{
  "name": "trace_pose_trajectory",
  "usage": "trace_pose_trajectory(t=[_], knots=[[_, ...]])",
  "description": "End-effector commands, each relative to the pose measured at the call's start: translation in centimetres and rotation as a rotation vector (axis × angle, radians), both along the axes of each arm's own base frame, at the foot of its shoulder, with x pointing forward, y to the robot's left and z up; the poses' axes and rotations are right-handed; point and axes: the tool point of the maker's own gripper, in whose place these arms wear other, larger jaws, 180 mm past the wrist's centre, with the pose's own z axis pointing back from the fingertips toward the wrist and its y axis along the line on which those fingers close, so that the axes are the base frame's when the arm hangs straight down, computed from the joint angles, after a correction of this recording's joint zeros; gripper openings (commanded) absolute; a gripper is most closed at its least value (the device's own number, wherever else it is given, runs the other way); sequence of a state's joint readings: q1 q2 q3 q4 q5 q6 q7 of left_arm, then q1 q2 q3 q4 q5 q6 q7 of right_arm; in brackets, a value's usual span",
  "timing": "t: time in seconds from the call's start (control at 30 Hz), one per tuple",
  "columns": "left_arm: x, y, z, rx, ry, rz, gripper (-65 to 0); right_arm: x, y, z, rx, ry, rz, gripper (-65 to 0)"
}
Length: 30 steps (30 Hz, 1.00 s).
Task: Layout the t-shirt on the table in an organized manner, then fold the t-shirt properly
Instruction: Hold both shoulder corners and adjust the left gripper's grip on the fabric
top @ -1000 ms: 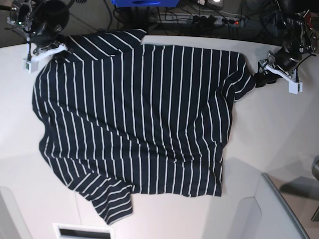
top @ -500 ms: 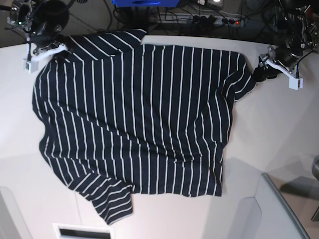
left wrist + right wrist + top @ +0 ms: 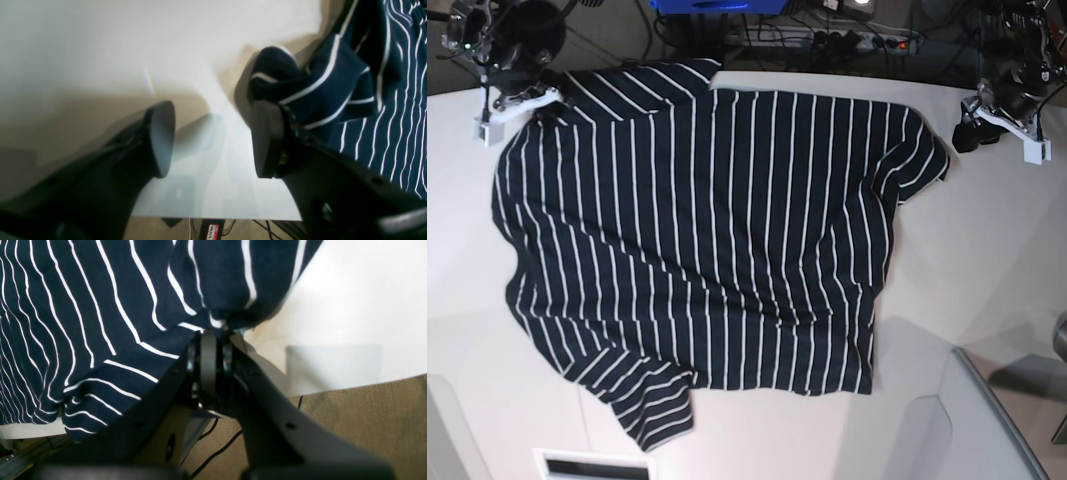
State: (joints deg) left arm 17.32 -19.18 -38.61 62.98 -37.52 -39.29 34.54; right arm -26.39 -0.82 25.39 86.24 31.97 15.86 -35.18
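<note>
Two claws for you: your right gripper point(image 3: 208, 340) is clenched on the t-shirt point(image 3: 697, 240), spread across the table point(image 3: 987, 260); your left gripper point(image 3: 213, 140) hangs released just beside it.

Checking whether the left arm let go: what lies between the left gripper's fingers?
Only bare table shows between the left gripper pads in the left wrist view; the t-shirt corner lies beside one pad, outside the gap.
</note>
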Motion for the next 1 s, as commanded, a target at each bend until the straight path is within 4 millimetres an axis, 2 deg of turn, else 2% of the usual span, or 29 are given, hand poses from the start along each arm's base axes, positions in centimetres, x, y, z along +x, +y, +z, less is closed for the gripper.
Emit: trace_pose_trajectory(t=[0.0,0.2,0.33,0.47,0.67,0.83,0.97], knots=[[1.0,0.6,1.3,0.016,-0.046,-0.008,-29.9,0.6,-0.4,0.6,-0.008,-0.028,-0.004,-64.8],[2.1,-0.6,2.5,0.031,-0.056,-0.064,-29.9,0.6,-0.4,0.6,-0.008,-0.028,-0.004,-64.8],[3.6,-1.3,3.6,0.043,-0.083,-0.100,-29.9,0.5,-0.4,0.6,-0.006,-0.028,-0.005,-64.8],[4.0,-1.9,2.5,0.007,-0.076,-0.077,-29.9,0.5,-0.4,0.6,-0.006,-0.028,-0.005,-64.8],[3.3,-1.9,0.5,-0.046,-0.029,-0.037,-29.9,0.5,-0.4,0.6,-0.006,-0.028,-0.005,-64.8],[3.8,-3.5,-0.4,-0.070,-0.008,-0.081,-29.9,0.5,-0.4,0.6,-0.006,-0.028,-0.005,-64.8],[3.8,-3.7,-0.5,-0.076,-0.005,-0.081,-29.9,0.5,-0.4,0.6,-0.006,-0.028,-0.005,-64.8]])
